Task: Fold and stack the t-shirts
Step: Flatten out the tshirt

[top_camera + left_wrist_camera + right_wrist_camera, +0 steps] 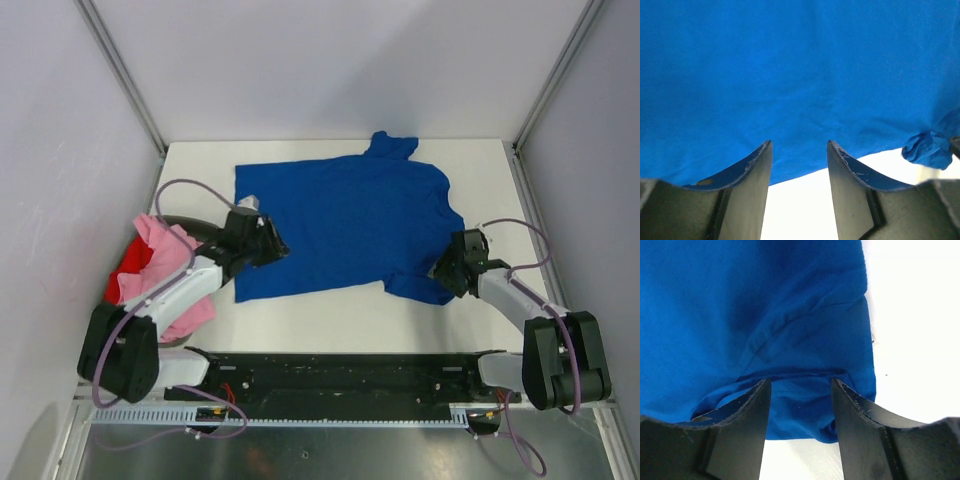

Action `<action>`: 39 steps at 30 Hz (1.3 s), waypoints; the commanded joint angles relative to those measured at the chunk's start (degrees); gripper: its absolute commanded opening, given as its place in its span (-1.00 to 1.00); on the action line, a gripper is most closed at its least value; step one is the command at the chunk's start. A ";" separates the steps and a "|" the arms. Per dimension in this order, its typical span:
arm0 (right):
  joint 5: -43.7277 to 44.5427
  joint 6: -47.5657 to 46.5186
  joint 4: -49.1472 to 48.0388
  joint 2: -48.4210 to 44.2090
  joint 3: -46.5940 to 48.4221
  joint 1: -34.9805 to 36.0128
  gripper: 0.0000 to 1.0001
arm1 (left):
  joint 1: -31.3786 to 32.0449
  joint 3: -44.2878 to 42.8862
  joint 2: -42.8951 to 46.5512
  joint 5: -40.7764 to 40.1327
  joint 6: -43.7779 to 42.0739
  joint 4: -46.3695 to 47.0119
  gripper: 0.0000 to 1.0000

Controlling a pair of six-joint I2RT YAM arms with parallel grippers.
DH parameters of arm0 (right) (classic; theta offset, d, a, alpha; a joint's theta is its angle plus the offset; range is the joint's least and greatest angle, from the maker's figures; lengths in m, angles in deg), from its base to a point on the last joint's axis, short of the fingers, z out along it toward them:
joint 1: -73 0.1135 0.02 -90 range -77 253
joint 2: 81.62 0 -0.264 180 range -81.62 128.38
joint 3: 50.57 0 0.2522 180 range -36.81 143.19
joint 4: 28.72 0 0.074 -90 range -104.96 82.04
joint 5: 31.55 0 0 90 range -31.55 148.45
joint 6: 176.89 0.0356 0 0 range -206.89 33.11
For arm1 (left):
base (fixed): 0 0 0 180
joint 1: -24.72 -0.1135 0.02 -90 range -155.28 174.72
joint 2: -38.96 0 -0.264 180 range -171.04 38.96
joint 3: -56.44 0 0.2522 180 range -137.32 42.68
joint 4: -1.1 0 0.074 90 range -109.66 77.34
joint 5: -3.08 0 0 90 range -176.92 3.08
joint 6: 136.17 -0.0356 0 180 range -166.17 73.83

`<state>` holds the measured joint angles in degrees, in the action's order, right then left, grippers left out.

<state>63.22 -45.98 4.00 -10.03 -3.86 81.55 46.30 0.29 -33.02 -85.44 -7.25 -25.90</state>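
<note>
The royal blue t-shirt (350, 220) lies spread on the white table, plain side up, no lettering showing. My left gripper (272, 250) is open at its left near edge; in the left wrist view (799, 145) the fingers straddle the hem (805, 170), well over the table. My right gripper (447, 272) is open at the shirt's near right sleeve (420, 285); in the right wrist view (800, 385) the folded sleeve (800, 405) lies between the fingers. A pink t-shirt (175, 265) and a red one (128, 262) lie heaped at the left edge under the left arm.
White table (330, 320) bounded by grey walls and metal posts. The far sleeve (392, 146) bunches near the back edge. A black rail (340, 375) with both arm bases runs along the near edge.
</note>
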 commanded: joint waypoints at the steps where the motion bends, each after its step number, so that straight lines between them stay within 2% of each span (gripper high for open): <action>1: 6.43 -1.30 0.77 -0.47 2.21 1.14 0.13 | 4.86 -5.49 -4.87 -1.22 -1.47 0.45 0.04; 6: 6.84 -0.43 2.19 0.39 1.83 5.00 0.04 | 7.54 -7.99 -10.20 -2.86 -0.51 0.79 0.03; 8: 6.87 0.39 3.00 0.41 1.41 7.93 -0.10 | 7.71 -8.53 -11.60 -3.38 0.00 0.85 0.03; 10: 6.53 1.63 3.87 -0.18 0.84 11.08 -0.34 | 7.76 -8.79 -13.00 -4.57 0.65 0.76 0.03; 13: 3.72 4.50 4.58 -2.20 -0.56 17.19 -0.52 | 7.32 -8.97 -15.30 -6.15 2.00 0.75 0.03; 16: 3.15 8.01 5.86 -4.16 -1.32 25.36 -0.57 | 6.16 -8.79 -17.03 -7.07 3.34 0.69 0.03; 18: 3.38 8.68 7.50 -5.89 -1.16 27.67 -0.57 | 5.41 -8.79 -17.94 -7.97 3.49 0.69 0.03; 21: 4.52 6.06 10.45 -10.48 0.98 23.37 -0.51 | 4.33 -9.04 -19.40 -8.73 3.23 0.56 0.02; 24: 4.92 1.75 10.95 -14.23 4.42 13.98 -0.33 | 3.58 -9.37 -21.30 -9.49 3.08 0.07 0.02; 27: 7.57 -1.32 8.07 -13.75 7.60 6.05 -0.15 | 3.11 -9.35 -23.16 -11.24 3.13 -1.16 0.01; 34: 6.38 -3.07 -4.77 -1.16 10.07 -8.14 -0.10 | 0.47 -8.02 -25.11 -13.73 4.33 -4.69 0.01; 39: 3.64 -3.11 -9.36 8.73 12.63 -13.68 -0.04 | -0.56 -8.03 -23.88 -14.59 4.67 -6.59 0.01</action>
<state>68.32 -47.99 0.63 -6.33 5.21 70.82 47.46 -8.21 -55.89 -95.46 -2.64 -26.97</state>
